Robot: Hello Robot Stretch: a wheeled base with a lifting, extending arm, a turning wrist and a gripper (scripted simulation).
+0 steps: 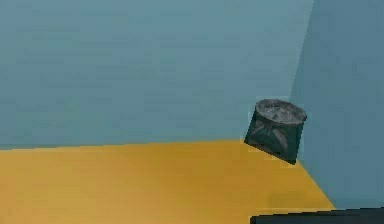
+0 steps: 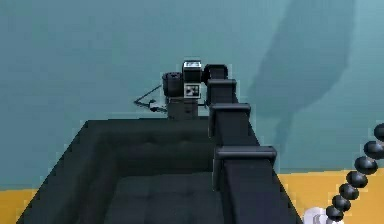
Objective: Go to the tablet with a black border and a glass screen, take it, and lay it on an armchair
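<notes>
I count, forward view: dark bin (image 1: 275, 128) x1 | arm side view: black upholstered seat (image 2: 150, 170) x1 | arm (image 2: 232, 125) x1 | gripper (image 2: 145, 99) x1 | white marker squares (image 2: 172, 86) x2 | string of dark balls (image 2: 358, 177) x1

Dark bin (image 1: 275, 129) in blue-walled corner, yellow floor (image 1: 150, 185)

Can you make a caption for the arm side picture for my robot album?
The robot's dark arm stretches over a black armchair, with its pincer in front of a teal wall.
</notes>
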